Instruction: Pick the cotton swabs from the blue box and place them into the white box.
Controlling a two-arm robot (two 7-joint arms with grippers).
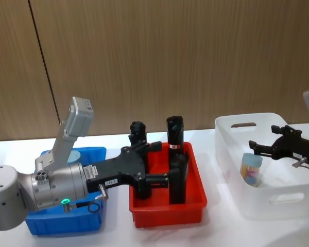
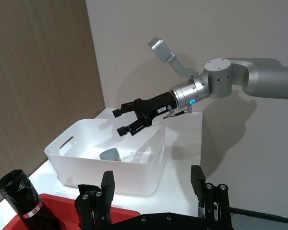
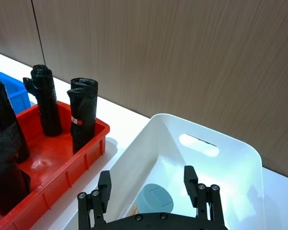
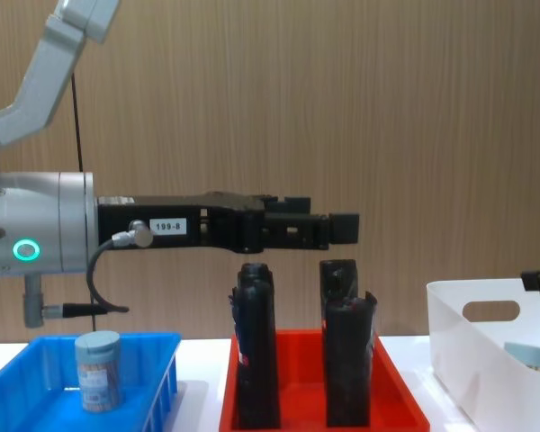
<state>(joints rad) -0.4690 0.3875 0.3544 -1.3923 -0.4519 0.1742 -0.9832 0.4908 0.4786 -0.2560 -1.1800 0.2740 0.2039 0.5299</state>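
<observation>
One tub of cotton swabs [image 4: 99, 369] stands upright in the blue box [image 4: 162, 342], below my left arm. Another tub [image 1: 251, 169] rests inside the white box [image 1: 278, 198], seen from above as a pale blue lid [image 3: 153, 200]. My right gripper [image 1: 257, 146] hovers open and empty just above that tub, over the white box [image 2: 86, 163]. My left gripper [image 1: 162, 163] is open and empty, held level above the red tray [image 1: 167, 213], well past the blue box [image 1: 90, 154].
Several tall black cylinders [image 4: 254, 360] stand in the red tray [image 4: 396, 378] between the two boxes, right under my left gripper [image 4: 342, 225]. A wooden wall rises behind the white table.
</observation>
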